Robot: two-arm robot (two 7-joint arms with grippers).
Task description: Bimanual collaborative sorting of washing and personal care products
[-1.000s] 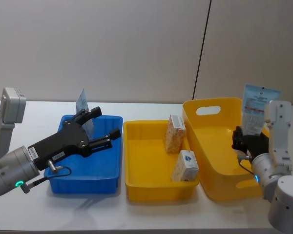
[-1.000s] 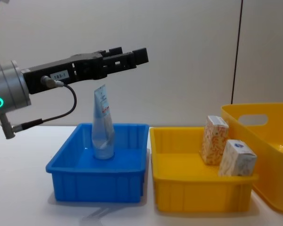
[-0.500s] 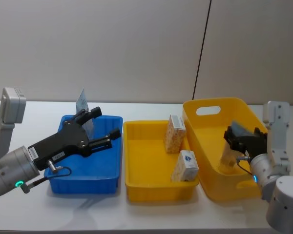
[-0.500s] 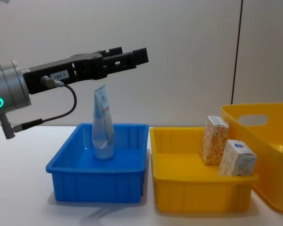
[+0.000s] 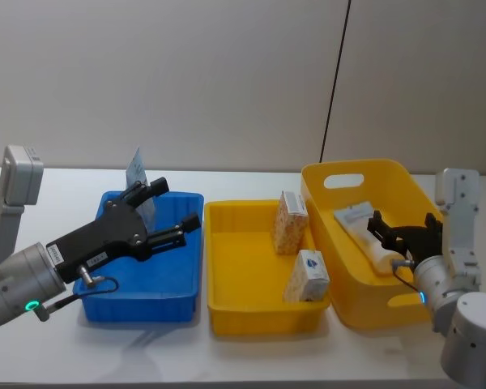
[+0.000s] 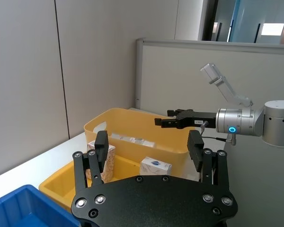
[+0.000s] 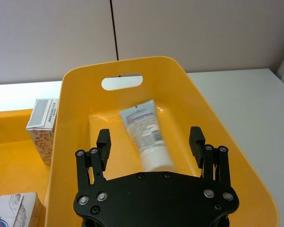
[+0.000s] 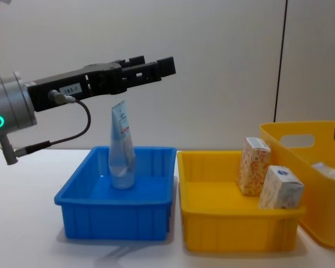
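The right gripper (image 5: 401,233) is hovering spread above the tube (image 7: 143,132) lying in the yellow basket (image 5: 389,308) near the tabletop's right edge, the left gripper (image 5: 176,203) idling spread over the blue bin (image 5: 138,312); placement is seemingly ending, requiring an upward withdrawal.

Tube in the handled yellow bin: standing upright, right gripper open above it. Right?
No. The tube lies flat on the floor of the handled yellow bin, not upright; the right wrist view shows it. The right gripper is open above it, as you said. The left gripper is open over the blue bin.
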